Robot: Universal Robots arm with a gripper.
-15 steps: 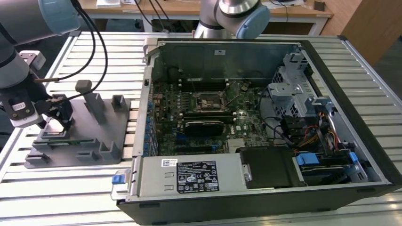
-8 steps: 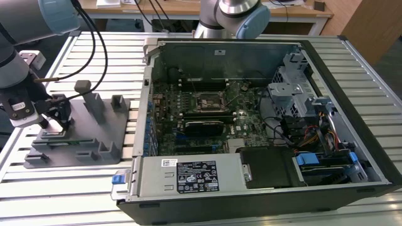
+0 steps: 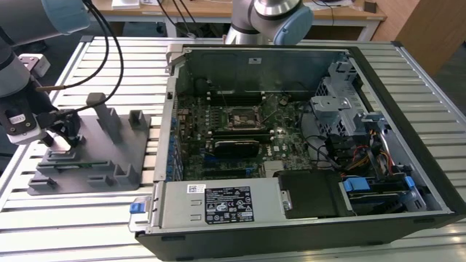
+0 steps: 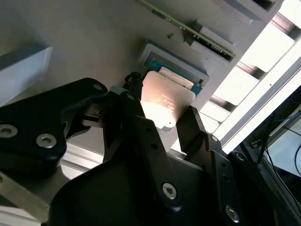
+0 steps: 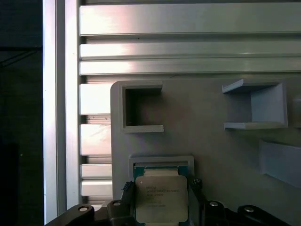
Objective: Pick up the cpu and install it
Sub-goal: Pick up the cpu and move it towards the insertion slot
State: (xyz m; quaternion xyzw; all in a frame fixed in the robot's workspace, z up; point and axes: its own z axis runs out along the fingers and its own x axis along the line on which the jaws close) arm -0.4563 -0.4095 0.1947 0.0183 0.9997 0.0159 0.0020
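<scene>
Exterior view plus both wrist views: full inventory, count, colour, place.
cpu: 1, silvery-beige, at a framed recess of the tray.
tray: 1, grey with upright posts, on the table at the exterior view's left.
computer case: 1, black, open, to the exterior view's right of the tray.
motherboard: 1, dark green, inside the computer case.
labelled metal box: 1, silver, at the computer case's near edge.
table: 1, silver slats, under everything.
arm: 2, grey, one over the tray, one beyond the computer case.
gripper: 1, black, down at the cpu.

The cpu (image 5: pixel 161 197) lies in the tray (image 3: pixel 102 176), at the exterior view's left of the case (image 3: pixel 255 68).
</scene>
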